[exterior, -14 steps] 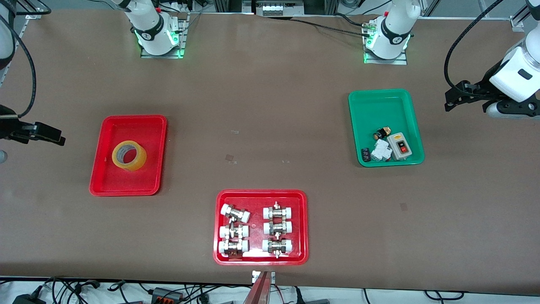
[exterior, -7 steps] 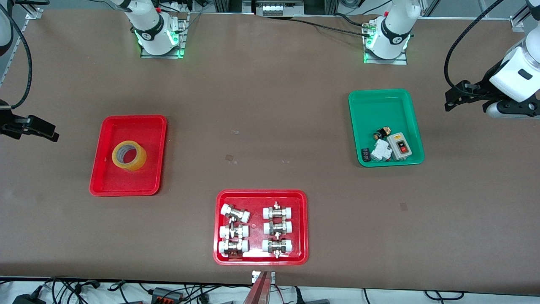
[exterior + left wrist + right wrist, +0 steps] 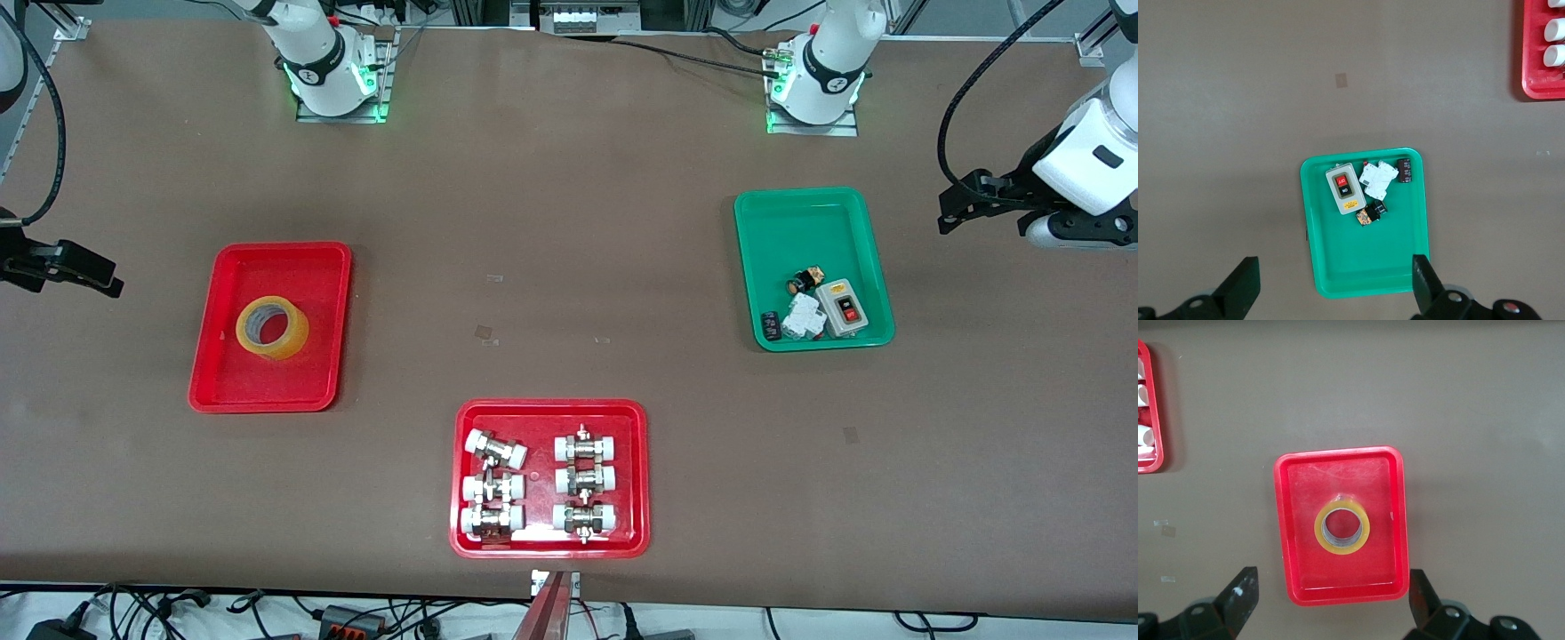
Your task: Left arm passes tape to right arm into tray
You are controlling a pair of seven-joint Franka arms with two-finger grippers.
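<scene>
- The tape (image 3: 272, 328) lies flat inside the red tray (image 3: 222, 378), toward the right arm's end of the table (image 3: 569, 222).
- The right end effector (image 3: 1328, 603) hangs high above that tray, fingers spread wide, holding nothing.
- The left end effector (image 3: 1331, 290) hangs over the green tray (image 3: 800, 213) of electrical parts, likewise wide and empty.

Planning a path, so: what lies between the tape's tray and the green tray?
Only bare table between the red tray holding the tape and the green tray, seen in the front view.
</scene>
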